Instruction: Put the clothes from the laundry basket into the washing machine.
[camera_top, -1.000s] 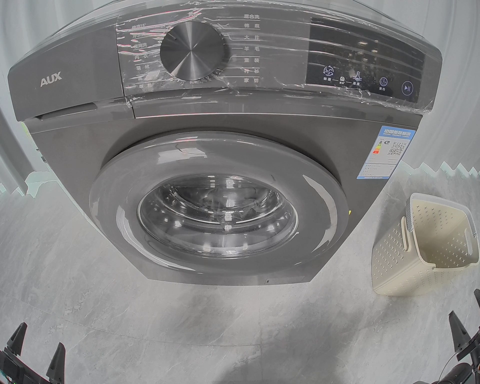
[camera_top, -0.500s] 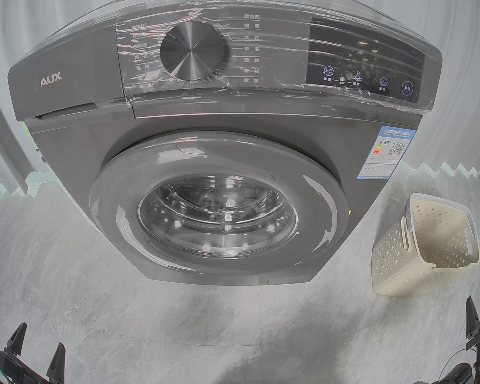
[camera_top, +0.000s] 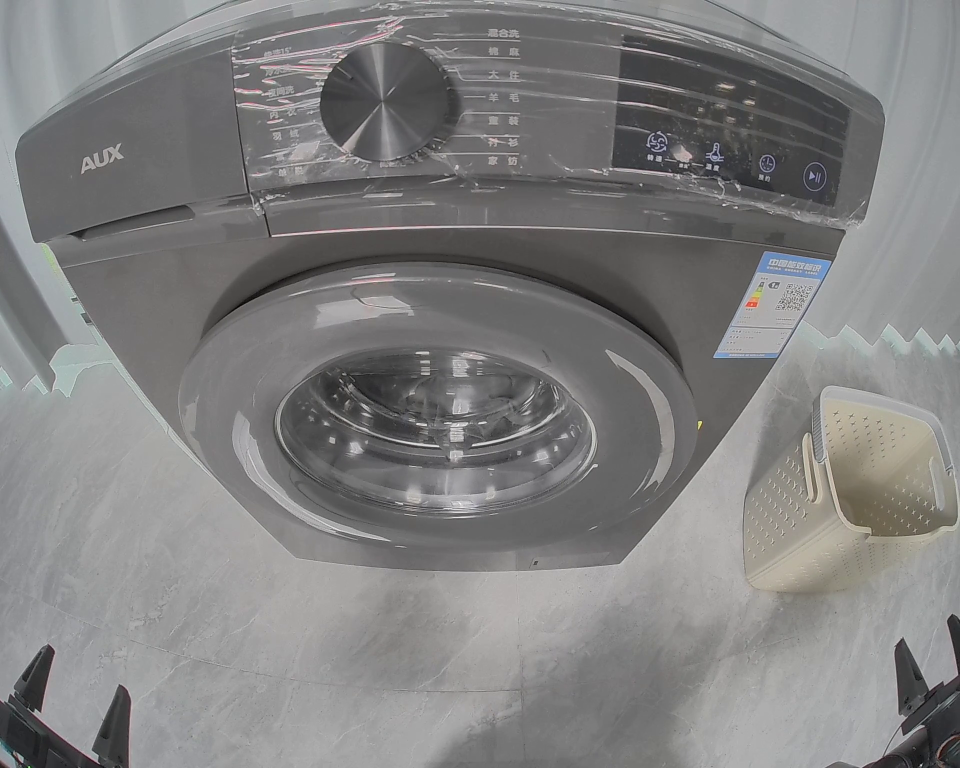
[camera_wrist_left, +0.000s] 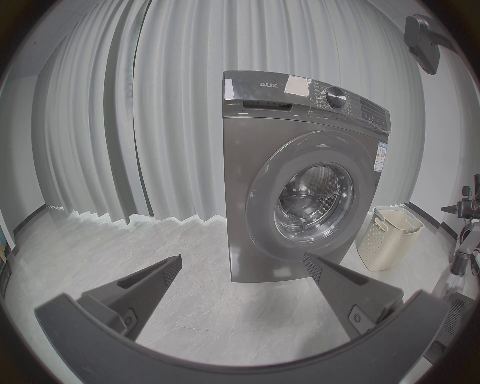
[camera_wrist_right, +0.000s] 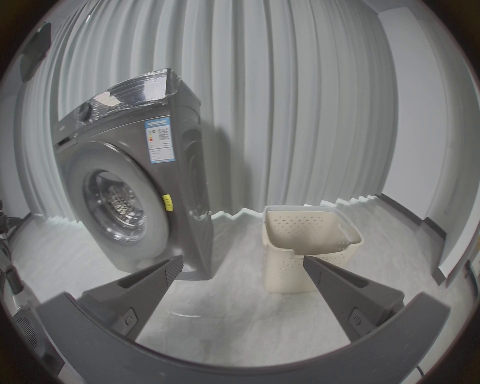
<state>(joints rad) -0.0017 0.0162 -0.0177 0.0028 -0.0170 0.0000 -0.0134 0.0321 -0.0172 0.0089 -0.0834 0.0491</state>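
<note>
Washing machine: a grey front-loading washing machine (camera_top: 450, 250) stands upright on the floor, straight ahead in the head view.
Door: the round door (camera_top: 640, 400) is shut flush against the front. The shiny metal drum (camera_top: 435, 430) shows through its glass. Cannot tell whether any cloth lies inside.
Top panel: a metal dial (camera_top: 385, 100) sits left of centre, with a dark control panel (camera_top: 730, 130) to its right. Both are under wrinkled plastic film (camera_top: 560, 60).
Sticker: a blue-and-white sticker (camera_top: 772, 303) is at the upper right of the machine's front.
Laundry basket: the cream, perforated laundry basket (camera_top: 800, 520) stands upright on the floor near the machine's right side, apart from it. It has handle slots near the rim. Its inner walls show as bare plastic as far down as the views reach.
Left gripper: the left gripper (camera_top: 78, 690) is low at the near left, above the floor and well apart from the machine. Its fingers are spread wide, with bare floor between them. Its wrist view faces the door.
Right gripper: the right gripper (camera_top: 928, 655) is low at the near right, nearer the basket than the machine and touching neither. Its fingers are spread wide. In its wrist view the basket sits beyond the gap.
Floor: the floor (camera_top: 400, 640) is pale grey marbled tile.
Curtain: a pale pleated curtain (camera_wrist_left: 175, 125) hangs behind the machine and basket.
</note>
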